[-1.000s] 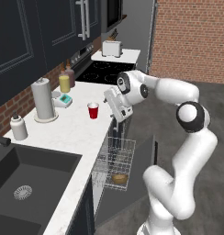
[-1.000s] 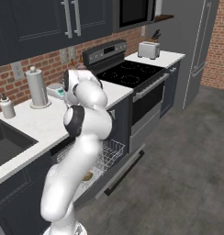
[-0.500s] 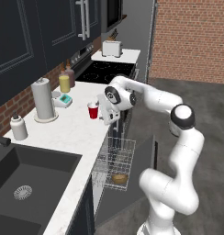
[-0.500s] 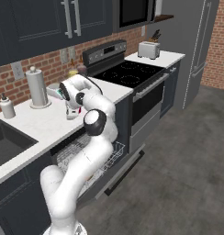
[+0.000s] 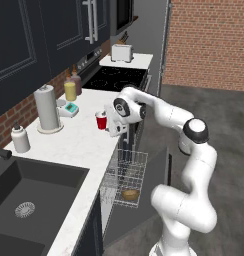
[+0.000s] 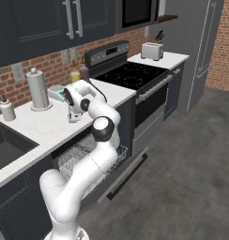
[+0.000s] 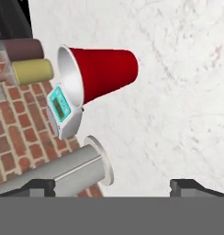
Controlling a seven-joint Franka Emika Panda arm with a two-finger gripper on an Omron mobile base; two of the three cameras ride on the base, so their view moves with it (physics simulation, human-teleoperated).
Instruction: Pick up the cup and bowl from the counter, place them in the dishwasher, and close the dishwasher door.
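1. Left base view sets the cup (image 5: 101,120) upright on the white counter (image 5: 79,145), near its front edge, with the claw (image 5: 116,131) just beside it on the front-edge side, apart from it.
2. Behind the cup, toward the brick wall, lie a small white scale with a teal face (image 5: 70,108), a yellow bottle (image 5: 70,90) and a brown bottle (image 5: 76,83); the paper-towel roll (image 5: 47,108) stands beside the cup toward the sink, and a small white soap bottle (image 5: 20,138) further that way.
3. Hand view shows the cup (image 7: 98,73) ahead of the two dark fingertips (image 7: 185,187), which stand wide apart with nothing between them; the paper-towel roll and some bare counter show between the claw and the cup.
4. The bowl (image 5: 129,194) rests in the white wire rack (image 5: 125,176) pulled out of the dishwasher, below the cup; the dishwasher door (image 6: 114,183) hangs open under the rack.
5. Compared with a second ago, the arm has swung its hand in from over the rack toward the cup and lowered it to the counter; the cup, bowl and door have not moved, and the claw is just as spread.
6. The counter is white, faintly speckled stone with a black sink (image 5: 24,210) at one end; a black stove (image 6: 130,75) and a toaster (image 6: 152,50) lie beyond the cup, under dark navy cabinets, with brick wall behind and a grey floor.
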